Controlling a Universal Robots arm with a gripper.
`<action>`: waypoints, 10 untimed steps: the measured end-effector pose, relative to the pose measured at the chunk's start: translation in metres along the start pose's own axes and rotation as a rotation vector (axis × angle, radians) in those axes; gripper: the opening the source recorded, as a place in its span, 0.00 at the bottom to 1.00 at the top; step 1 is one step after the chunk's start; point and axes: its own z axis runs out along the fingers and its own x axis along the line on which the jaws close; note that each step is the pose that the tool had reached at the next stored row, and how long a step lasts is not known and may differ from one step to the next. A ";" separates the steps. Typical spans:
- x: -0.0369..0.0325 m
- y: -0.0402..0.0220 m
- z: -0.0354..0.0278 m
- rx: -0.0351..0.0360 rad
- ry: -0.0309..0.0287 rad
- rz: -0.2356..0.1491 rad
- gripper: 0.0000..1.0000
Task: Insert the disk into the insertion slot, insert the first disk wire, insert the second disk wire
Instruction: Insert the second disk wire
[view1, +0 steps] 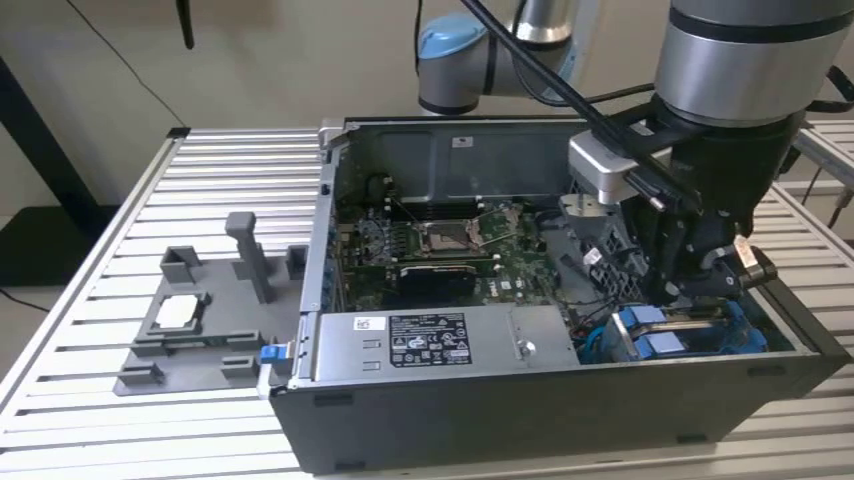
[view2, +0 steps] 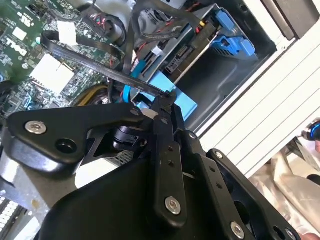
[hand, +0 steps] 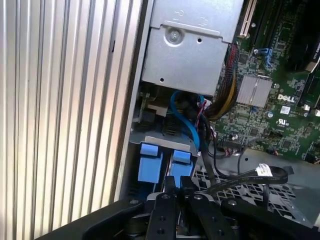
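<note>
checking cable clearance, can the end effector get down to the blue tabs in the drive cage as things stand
Probably yes: the end effector hangs just above the blue tabs in the drive cage, though a black cable is held between its fingertips.

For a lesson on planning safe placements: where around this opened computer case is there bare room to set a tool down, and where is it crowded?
Free: the slatted aluminium table behind the grey plastic fixture, and its front corner at the exterior view's left. Crowded: inside the dark grey computer case, where the black gripper hangs over the blue-fitted insertion slot among black cables.
</note>
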 end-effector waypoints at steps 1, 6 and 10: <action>0.0014 -0.0007 0.0005 -0.0001 -0.0020 0.000 0.16; 0.0016 -0.0008 0.0006 -0.0002 -0.0025 0.001 0.16; 0.0044 -0.0110 0.0030 -0.0258 -0.0076 0.000 0.16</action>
